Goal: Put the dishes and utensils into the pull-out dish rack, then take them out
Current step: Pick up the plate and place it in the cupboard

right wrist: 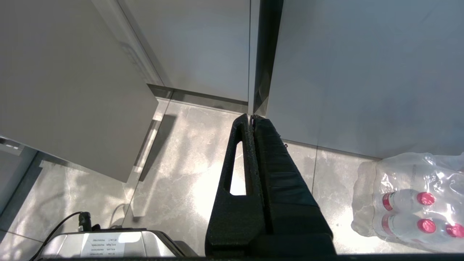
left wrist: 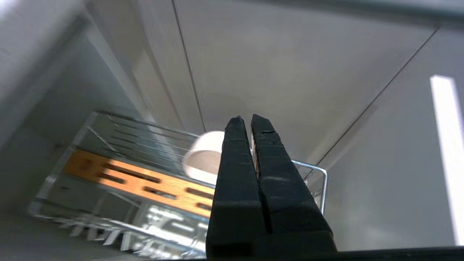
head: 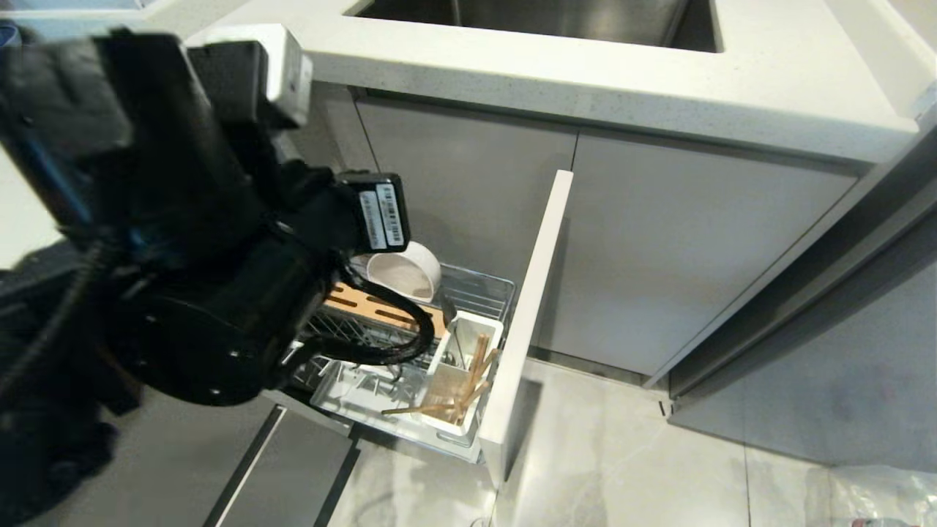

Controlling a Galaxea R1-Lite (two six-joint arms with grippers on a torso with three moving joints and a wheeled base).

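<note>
Nearest in the head view, the pull-out dish rack (head: 410,380) stands drawn out from under the bench (head: 585,80), its pale cabinet front (head: 531,307) on edge along the rack's right side. At the near right corner of the rack sits the white utensil cup (head: 465,377), with the chopsticks (head: 468,384) standing tilted inside it; one stick lies nearly flat, its end poking out to the left over the white tray (head: 351,391). The spoon cannot be made out for certain. Just beyond the cup, the slotted bamboo strip (head: 381,307) runs across the wire basket. At the far end of the rack is the off-white bowl (head: 406,272), tipped on its side, partly hidden by the left arm that fills the left of the view. The left claw (left wrist: 248,123) has its fingers pressed close together; the bowl's rim shows just behind them in the left wrist view, but whether they pinch it cannot be told. The right claw (right wrist: 251,117) hangs parked over the floor (right wrist: 181,163), fingers closed on nothing, near a pack of water bottles (right wrist: 409,203).
</note>
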